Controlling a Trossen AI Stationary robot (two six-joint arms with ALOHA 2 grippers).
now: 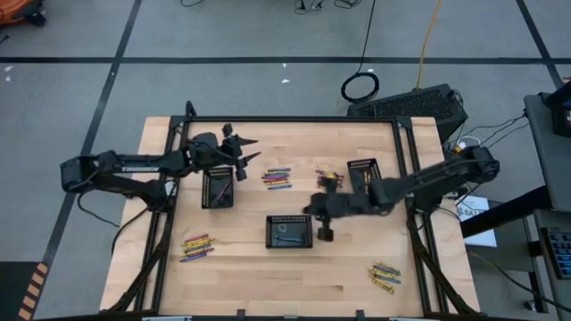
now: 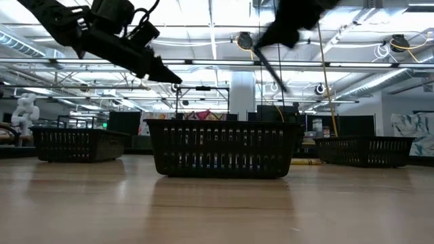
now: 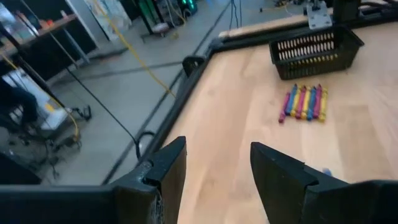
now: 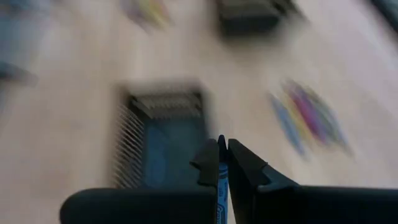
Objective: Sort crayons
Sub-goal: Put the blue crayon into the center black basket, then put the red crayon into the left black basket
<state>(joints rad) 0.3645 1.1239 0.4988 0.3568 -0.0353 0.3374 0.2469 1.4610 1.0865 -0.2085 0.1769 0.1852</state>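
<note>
One camera looks straight down on the whole light wooden table (image 1: 294,267). One sits low at table height. Both see the middle black plastic basket (image 1: 289,231).

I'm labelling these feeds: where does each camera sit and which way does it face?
High: overhead, straight down; both arms, table.
Low: tabletop height, level across; middle tray, arms above.
Left wrist: past the open left gripper to crayons.
Right wrist: right gripper shut on blue crayon.
Shared: high, low, right wrist show the middle tray.
</note>
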